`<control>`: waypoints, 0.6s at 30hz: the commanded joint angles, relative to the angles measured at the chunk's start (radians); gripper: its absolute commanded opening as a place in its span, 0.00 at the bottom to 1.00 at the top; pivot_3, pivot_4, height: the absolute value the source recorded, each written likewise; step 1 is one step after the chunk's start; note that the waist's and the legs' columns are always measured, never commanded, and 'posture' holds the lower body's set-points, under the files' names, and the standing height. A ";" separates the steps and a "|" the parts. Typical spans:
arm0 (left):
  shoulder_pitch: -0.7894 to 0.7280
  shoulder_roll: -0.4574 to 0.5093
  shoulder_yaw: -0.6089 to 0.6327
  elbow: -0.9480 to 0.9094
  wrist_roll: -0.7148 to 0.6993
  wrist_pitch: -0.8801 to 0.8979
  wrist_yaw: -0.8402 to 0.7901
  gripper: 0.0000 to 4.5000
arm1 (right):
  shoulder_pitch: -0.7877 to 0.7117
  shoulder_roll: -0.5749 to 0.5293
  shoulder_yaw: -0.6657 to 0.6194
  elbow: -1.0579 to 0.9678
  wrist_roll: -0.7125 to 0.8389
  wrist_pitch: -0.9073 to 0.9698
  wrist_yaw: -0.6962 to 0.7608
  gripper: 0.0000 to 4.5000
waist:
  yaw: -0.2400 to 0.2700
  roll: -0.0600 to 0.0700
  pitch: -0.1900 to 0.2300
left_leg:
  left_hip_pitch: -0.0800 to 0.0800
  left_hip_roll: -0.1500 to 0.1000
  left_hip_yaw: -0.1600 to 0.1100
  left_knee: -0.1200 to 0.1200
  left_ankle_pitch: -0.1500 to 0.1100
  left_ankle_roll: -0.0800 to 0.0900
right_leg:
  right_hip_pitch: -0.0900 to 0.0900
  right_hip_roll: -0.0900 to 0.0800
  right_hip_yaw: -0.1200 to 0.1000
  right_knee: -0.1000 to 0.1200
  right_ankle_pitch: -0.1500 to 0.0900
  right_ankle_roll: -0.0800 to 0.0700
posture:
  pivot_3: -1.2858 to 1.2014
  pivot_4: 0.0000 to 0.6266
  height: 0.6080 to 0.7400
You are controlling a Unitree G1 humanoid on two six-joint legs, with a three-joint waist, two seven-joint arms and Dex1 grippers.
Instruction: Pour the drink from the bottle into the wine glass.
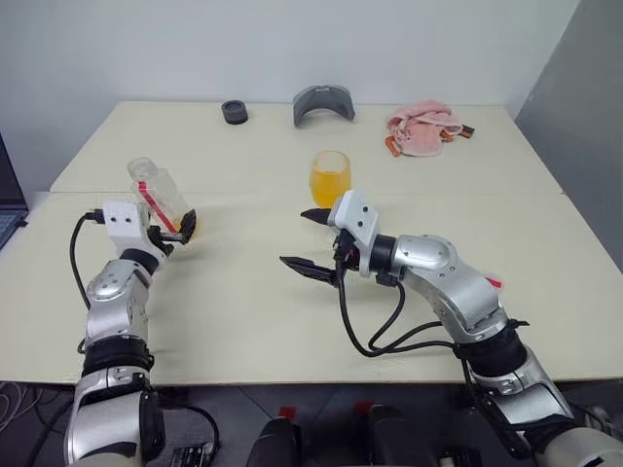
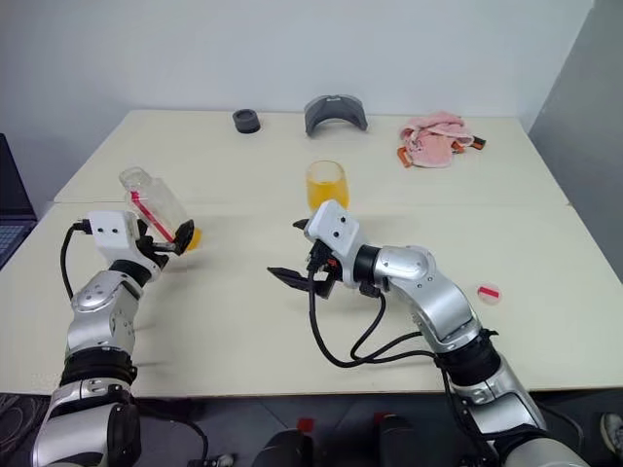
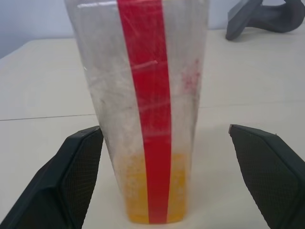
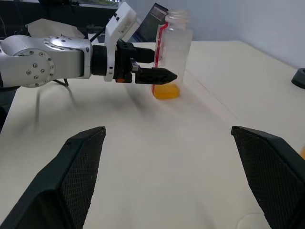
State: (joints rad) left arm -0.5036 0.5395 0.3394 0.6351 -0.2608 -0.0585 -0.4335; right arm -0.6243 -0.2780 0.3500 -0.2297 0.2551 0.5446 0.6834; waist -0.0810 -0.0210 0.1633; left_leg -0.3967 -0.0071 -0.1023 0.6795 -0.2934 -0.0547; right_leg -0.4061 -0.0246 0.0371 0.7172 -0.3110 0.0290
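The bottle (image 1: 161, 195) stands on the table's left side, uncapped, with a red strip down its side and a little orange drink (image 3: 152, 195) at its bottom. My left gripper (image 3: 164, 129) is open around its lower part; one finger (image 3: 76, 167) lies close against the bottle and the other finger (image 3: 267, 162) stands well apart. The wine glass (image 1: 330, 177) sits at the table's middle, its bowl full of orange drink and its stem hidden behind my right gripper (image 1: 294, 237). That gripper hangs open and empty just in front of the glass, pointing towards the bottle (image 4: 172, 52).
At the back of the table (image 1: 243, 311) lie a black round object (image 1: 234, 112), a grey curved piece (image 1: 323, 102) and a pink cloth (image 1: 421, 131). A small red-and-white round thing (image 2: 489, 292) rests to the right of my right arm. A laptop (image 1: 10, 209) sits at the left edge.
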 commanded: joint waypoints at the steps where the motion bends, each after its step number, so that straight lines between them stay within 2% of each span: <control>1: 0.030 -0.003 0.004 -0.093 0.000 -0.011 0.013 1.00 | 0.023 -0.016 -0.035 -0.050 0.007 -0.028 0.011 1.00 | 0.001 0.000 0.000 | 0.000 0.000 0.000 0.000 0.000 0.000 | 0.000 0.000 0.000 0.000 0.000 0.000 | 0.52 0.24 1.00; 8: 0.129 -0.018 -0.011 -0.233 0.001 0.037 0.017 1.00 | 0.110 -0.070 -0.079 -0.072 0.013 -0.044 0.021 1.00 | 0.003 0.000 0.000 | 0.000 0.000 0.000 0.000 0.000 0.000 | 0.001 -0.002 0.000 0.000 0.000 0.000 | 0.52 0.24 1.00; 12: 0.222 -0.032 -0.012 -0.381 -0.040 0.127 0.008 1.00 | 0.173 -0.103 -0.125 -0.083 0.019 -0.049 0.015 1.00 | 0.007 0.000 0.000 | 0.000 0.000 0.000 0.000 0.000 0.001 | 0.001 -0.002 0.001 -0.001 0.000 0.000 | 0.52 0.24 1.00; 18: 0.279 -0.044 -0.005 -0.475 -0.048 0.191 0.025 1.00 | 0.231 -0.103 -0.154 -0.095 0.032 -0.053 0.015 1.00 | 0.009 0.000 0.000 | 0.000 0.000 0.000 -0.001 0.000 0.001 | 0.001 -0.001 0.001 -0.001 0.000 0.000 | 0.52 0.24 1.00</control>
State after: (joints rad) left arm -0.2272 0.4941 0.3180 0.2130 -0.2967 0.1284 -0.4220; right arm -0.3963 -0.3850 0.2178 -0.2725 0.2676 0.5142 0.6964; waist -0.0724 -0.0210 0.1634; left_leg -0.3962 -0.0068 -0.1018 0.6787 -0.2937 -0.0541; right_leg -0.4048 -0.0258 0.0380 0.7160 -0.3111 0.0290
